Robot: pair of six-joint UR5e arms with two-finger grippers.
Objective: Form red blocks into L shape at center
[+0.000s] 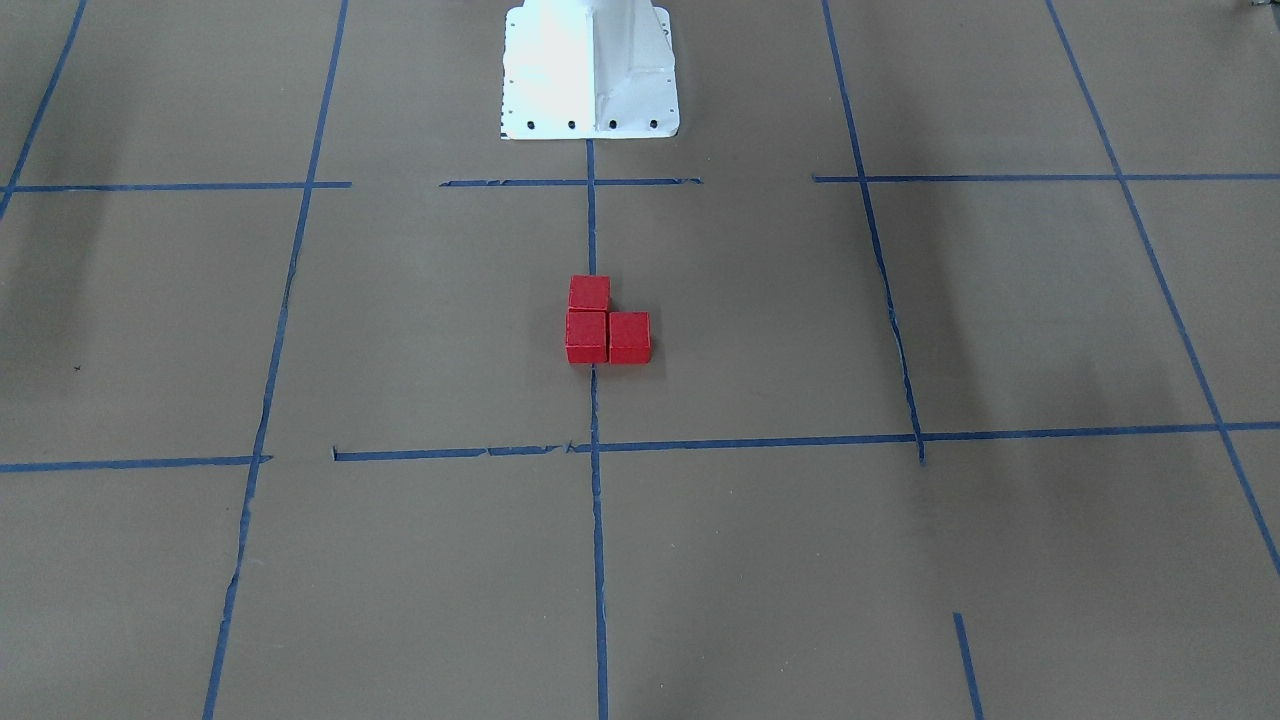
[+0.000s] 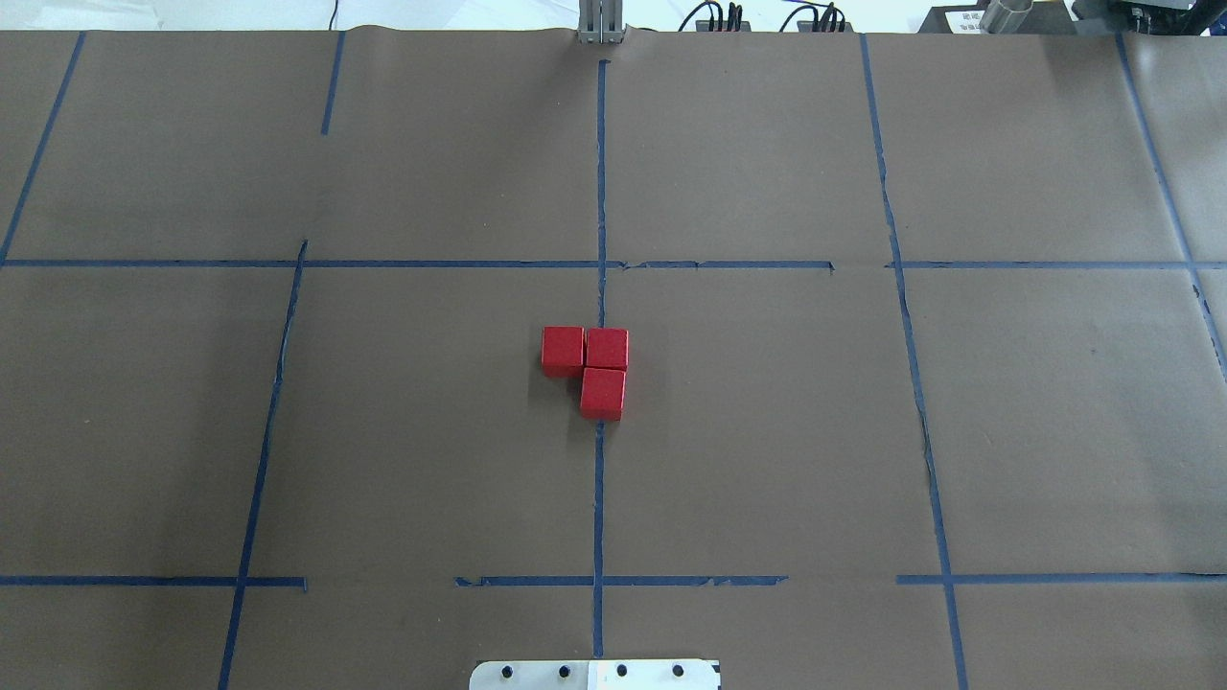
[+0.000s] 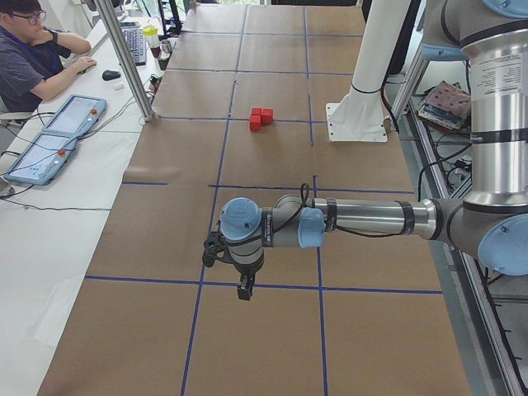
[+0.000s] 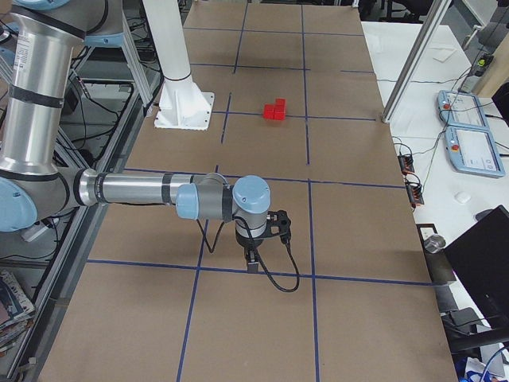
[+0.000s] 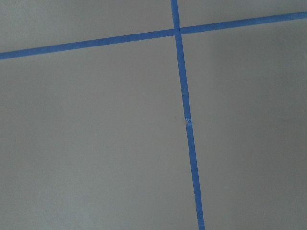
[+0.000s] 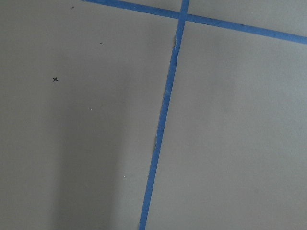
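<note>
Three red blocks (image 2: pixel 607 348) sit touching in an L shape on the center (image 2: pixel 690 422) of the brown paper, over the vertical blue tape line. In the front view two blocks (image 1: pixel 607 337) lie side by side and one (image 1: pixel 589 293) sits behind the left one. They also show in the left view (image 3: pixel 261 118) and the right view (image 4: pixel 274 110). My left gripper (image 3: pixel 245 289) and right gripper (image 4: pixel 253 259) hover far from the blocks, each near a table end. I cannot tell whether they are open or shut. Both wrist views show only paper and tape.
The white robot base (image 1: pixel 590 70) stands behind the blocks, its plate (image 2: pixel 594 675) at the overhead view's bottom edge. A seated operator (image 3: pixel 33 58), teach pendants (image 3: pixel 58 136) and a metal post (image 3: pixel 124 58) are along the far side. A laptop (image 4: pixel 477 255) sits beside the table.
</note>
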